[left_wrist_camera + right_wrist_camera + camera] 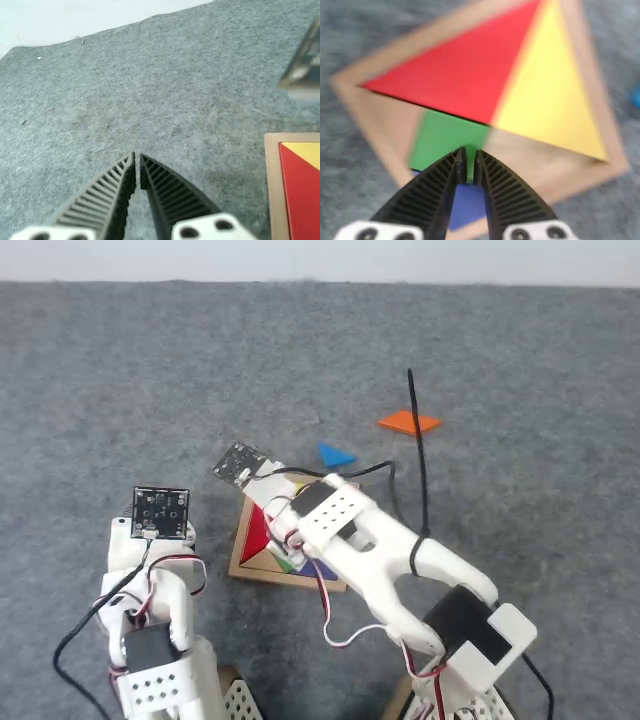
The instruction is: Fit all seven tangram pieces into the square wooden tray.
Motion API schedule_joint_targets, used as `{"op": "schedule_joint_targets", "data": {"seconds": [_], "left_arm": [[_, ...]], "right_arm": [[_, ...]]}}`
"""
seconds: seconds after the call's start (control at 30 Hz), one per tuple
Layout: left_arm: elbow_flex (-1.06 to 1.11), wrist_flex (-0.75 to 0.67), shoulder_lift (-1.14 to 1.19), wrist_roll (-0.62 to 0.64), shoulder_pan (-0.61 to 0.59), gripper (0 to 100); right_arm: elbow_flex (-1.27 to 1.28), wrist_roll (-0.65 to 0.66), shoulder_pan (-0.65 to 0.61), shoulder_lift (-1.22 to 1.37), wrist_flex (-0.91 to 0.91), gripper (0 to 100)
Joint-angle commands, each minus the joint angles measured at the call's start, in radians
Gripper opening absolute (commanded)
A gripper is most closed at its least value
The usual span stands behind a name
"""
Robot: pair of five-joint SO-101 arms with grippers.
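My right gripper (470, 152) hangs low over the tray (260, 575), fingers together and holding nothing. Its tips are above the green piece (442, 140), near the dark blue piece (465, 207). My left gripper (137, 159) is also drawn together and empty, parked over bare mat on the tray's left side.

In the tray I can count a red triangle (450, 75) and a yellow triangle (550, 100) meeting along one long edge, with the green and dark blue pieces below them. Bare wood shows on both sides of the green piece. The arm covers part of the tray, so I can't account for a seventh piece.

Two pieces lie loose on the surface, both beyond the tray's far edge. The small blue triangle (335, 455) lies near the middle of the surface, near that edge. The orange piece (408, 422) lies farther out toward the far right corner, its long axis running roughly parallel to the far edge.

Both lie ahead of the right gripper and to its right, so I judge that arm is the nearer one. It would have to lift clear of the tray first.
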Motion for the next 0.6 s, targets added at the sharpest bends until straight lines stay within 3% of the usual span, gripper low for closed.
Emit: {"op": "schedule_joint_targets", "data": {"seconds": [0.0,0.2,0.33,0.57], "left_arm": [[-0.013,0.002,-0.02,-0.012,-0.006,2],[-0.013,0.002,-0.02,-0.012,-0.005,2],[-0.013,0.002,-0.02,-0.012,-0.005,2],[-0.013,0.0,-0.02,-0.012,-0.003,2]], "right_arm": [[-0.057,0.011,0.084,-0.12,0.036,3.1],[-0.026,-0.005,0.208,-0.17,-0.073,3.2],[-0.015,-0.133,0.248,-0.079,-0.259,3.9],[-0.172,-0.232,0.278,0.099,-0.325,24.5]]}}
